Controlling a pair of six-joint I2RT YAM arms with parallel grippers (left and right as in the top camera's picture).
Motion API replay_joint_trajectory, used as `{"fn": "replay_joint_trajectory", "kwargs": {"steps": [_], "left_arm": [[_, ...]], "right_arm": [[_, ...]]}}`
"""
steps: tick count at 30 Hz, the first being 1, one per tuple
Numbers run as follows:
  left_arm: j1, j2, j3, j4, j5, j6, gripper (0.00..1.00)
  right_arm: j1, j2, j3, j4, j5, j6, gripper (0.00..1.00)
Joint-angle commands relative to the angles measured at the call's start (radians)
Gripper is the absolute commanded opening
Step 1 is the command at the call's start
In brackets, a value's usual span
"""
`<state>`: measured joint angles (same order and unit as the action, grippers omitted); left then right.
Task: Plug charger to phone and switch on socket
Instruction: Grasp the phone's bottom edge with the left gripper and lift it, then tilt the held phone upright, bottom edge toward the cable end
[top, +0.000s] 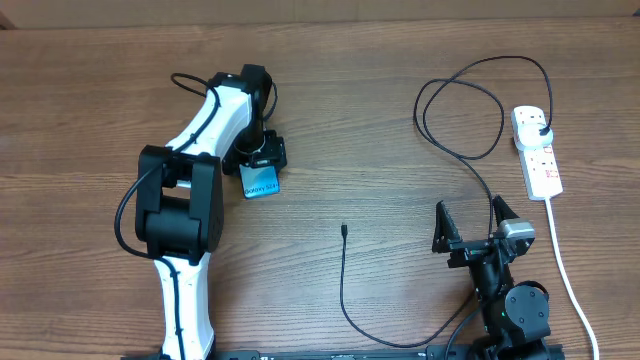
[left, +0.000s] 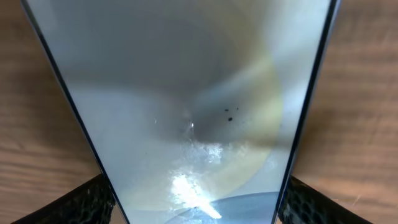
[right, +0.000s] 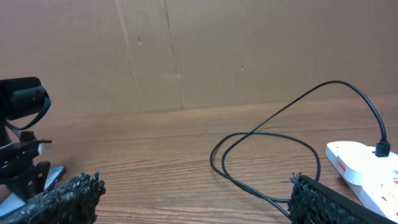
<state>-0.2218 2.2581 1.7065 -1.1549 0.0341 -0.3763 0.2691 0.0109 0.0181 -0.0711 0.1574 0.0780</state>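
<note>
**Item 1, phone** (top: 262, 184)
- Location: left of centre on the bench (top: 400, 70), screen facing up, directly beneath the left pincer (top: 262, 166).
- Left wrist view: the glass fills the middle of the frame. The pads (left: 87, 202) flank both long edges.
- Left pincer state: it straddles the phone. Whether the pads press the edges or merely stand at them cannot be told.

**Item 2, charger** (top: 341, 275)
- The plug (top: 541, 130) is seated in the socket (top: 540, 170) at the far right.
- The cable loops across the bench.
- The connector tip (top: 343, 230) lies loose near centre, well apart from the phone and to the left of the right pincer (top: 469, 208).

**Item 3, right pincer**
- Jaws are spread wide and hold nothing.
- The cable passes just beside it, and the socket lies beyond it to the right.

**Hazards, as judged**
- The phone's edges are slim and glossy, so an off-centre squeeze may let it slip or twist.
- The tip is tiny and flat on the wood, so a pinch may miss it or flick it away.
- The cable near the right pincer may snag and drag the tip or tug the socket.
- A misaligned insertion may push the phone instead of seating the tip.
</note>
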Motion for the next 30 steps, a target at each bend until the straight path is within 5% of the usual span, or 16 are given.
{"fn": "replay_joint_trajectory", "kwargs": {"steps": [1,14,24,30], "left_arm": [[-0.038,0.085,-0.124,-0.003,0.037,0.041,0.82],[-0.160,0.085,-0.284,-0.026,0.090,0.066,0.82],[-0.229,0.080,-0.290,-0.018,0.087,0.062,0.73],[-0.221,-0.009,-0.288,0.026,0.082,0.048,0.79]], "right_arm": [[-0.003,-0.008,-0.010,0.006,0.007,-0.004,1.00],[-0.003,-0.008,-0.010,0.006,0.007,-0.004,1.00],[-0.003,-0.008,-0.010,0.006,0.007,-0.004,1.00],[-0.003,-0.008,-0.010,0.006,0.007,-0.004,1.00]]}}
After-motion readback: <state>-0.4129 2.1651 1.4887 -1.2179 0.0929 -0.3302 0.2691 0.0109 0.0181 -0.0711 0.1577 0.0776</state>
